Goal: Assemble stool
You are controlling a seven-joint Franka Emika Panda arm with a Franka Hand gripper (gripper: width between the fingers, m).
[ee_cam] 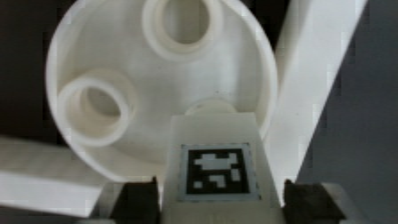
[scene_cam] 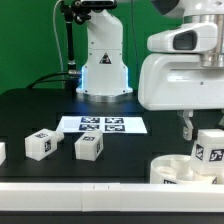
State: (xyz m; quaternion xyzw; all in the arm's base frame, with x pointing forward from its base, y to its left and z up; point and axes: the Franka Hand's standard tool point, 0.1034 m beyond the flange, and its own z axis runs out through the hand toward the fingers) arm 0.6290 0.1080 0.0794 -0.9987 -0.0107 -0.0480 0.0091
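Observation:
The round white seat [ee_cam: 169, 85] lies beneath my gripper, with two open sockets showing in the wrist view. In the exterior view the seat [scene_cam: 178, 168] is at the front right. My gripper [ee_cam: 221, 203] is shut on a white block leg [ee_cam: 217, 160] with a tag, and the leg's far end is at the seat's rim. I cannot tell whether it is seated in a socket. In the exterior view my gripper [scene_cam: 203, 138] holds that leg [scene_cam: 211, 150] just above the seat. Two loose legs [scene_cam: 41, 144] [scene_cam: 88, 146] lie at the exterior view's front left.
The marker board [scene_cam: 101, 124] lies flat in the middle, in front of the robot base [scene_cam: 103, 70]. Another white part [scene_cam: 2, 152] shows at the left edge. A long white rail [scene_cam: 70, 188] runs along the front; white rails [ee_cam: 334, 90] also flank the seat.

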